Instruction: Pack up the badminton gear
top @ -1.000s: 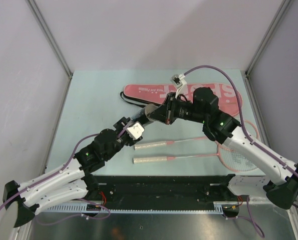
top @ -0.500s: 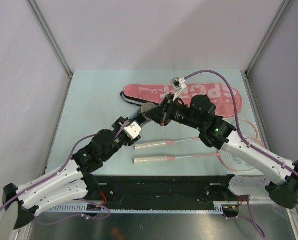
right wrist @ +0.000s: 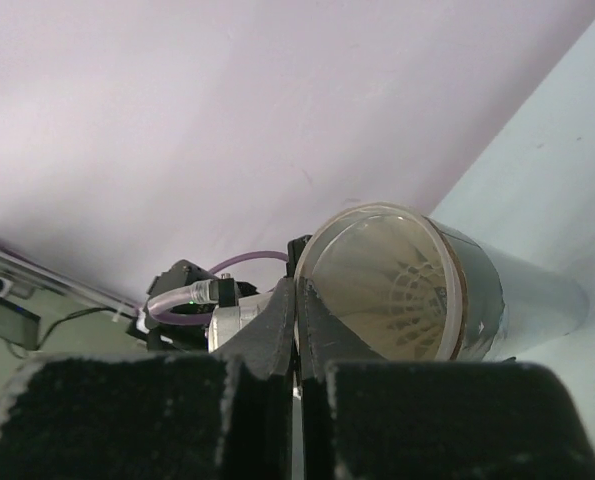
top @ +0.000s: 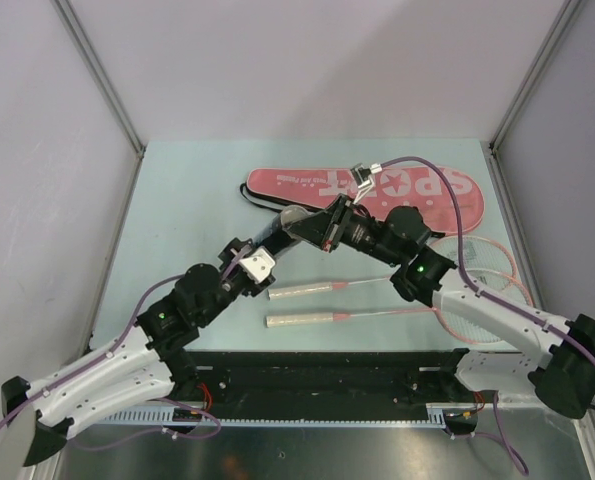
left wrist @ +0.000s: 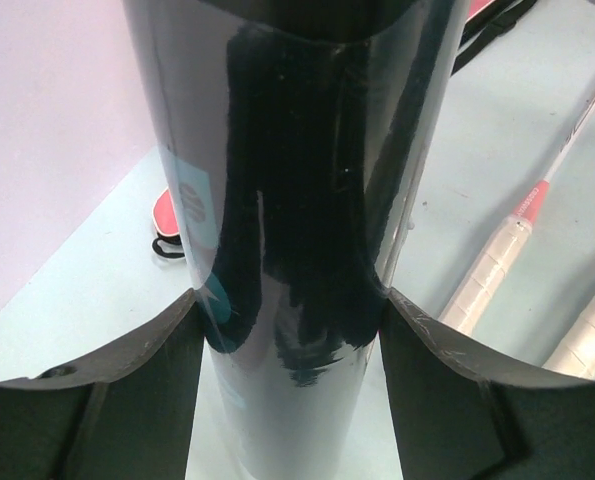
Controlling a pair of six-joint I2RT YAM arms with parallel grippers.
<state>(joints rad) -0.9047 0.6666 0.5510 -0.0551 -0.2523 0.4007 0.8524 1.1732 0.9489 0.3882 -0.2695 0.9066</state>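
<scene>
left gripper (left wrist: 289,300) clamps tube (left wrist: 297,150) | right gripper (right wrist: 297,300) pressed together (shuttlecock (right wrist: 387,290) inside tube)

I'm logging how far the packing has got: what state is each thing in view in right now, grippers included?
black tube: gripped by the left gripper.
shuttlecock: inside the tube, at its mouth.
left gripper: closed on the tube.
right gripper: shut, at the tube's mouth.
rackets: both flat on the table, outside the bag.
pink bag: flat on the table; zipped or not, cannot tell.
</scene>
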